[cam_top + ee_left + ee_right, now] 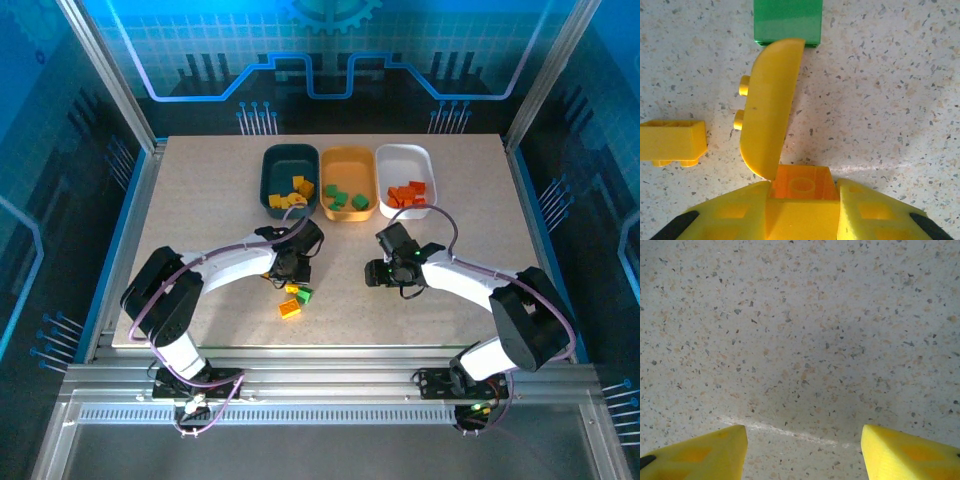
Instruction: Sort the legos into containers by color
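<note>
My left gripper (802,192) is shut on an orange-yellow lego (802,182) whose hollow underside faces the camera. A curved yellow lego (771,107) lies just ahead, touching the held one. Beyond it sits a green lego (787,22), and a yellow lego (672,142) lies to the left. From above, the left gripper (288,272) is low over the table beside loose legos (290,308). The dark teal container (272,180) holds yellow legos, the orange-yellow container (348,160) green ones, the white container (405,158) red ones. My right gripper (804,440) is open over bare table.
The three containers stand side by side at the back centre of the speckled table (200,200). The right gripper (375,272) hovers right of centre, well apart from the loose legos. Metal frame rails (320,375) run along the table's near edge.
</note>
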Controlling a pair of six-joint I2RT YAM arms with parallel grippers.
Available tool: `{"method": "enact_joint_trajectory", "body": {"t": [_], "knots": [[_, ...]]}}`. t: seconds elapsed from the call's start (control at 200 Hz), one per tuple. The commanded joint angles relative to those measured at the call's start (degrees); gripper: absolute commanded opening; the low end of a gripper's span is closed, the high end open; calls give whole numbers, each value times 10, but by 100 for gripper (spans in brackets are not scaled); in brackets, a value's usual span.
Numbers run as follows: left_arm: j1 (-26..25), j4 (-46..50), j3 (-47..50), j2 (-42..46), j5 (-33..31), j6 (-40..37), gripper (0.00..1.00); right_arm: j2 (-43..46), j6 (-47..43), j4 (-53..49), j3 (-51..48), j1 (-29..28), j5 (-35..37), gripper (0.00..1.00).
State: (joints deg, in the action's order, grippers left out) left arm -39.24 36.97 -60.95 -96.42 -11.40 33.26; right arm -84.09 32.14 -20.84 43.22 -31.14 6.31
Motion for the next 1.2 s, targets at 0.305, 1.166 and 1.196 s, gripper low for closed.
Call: {"method": "enact_joint_trajectory", "body": {"t": [0.305,1.166,1.196], "knots": [[4,96,-183,27,2,-47,28,20,-3,12,-7,16,-12,63],[239,199,-735,-405,76,-93,56,40,-28,-13,10,22,-38,64],[239,206,-740,-405,80,-95,60,49,-31,-18,13,23,-38,64]]}}
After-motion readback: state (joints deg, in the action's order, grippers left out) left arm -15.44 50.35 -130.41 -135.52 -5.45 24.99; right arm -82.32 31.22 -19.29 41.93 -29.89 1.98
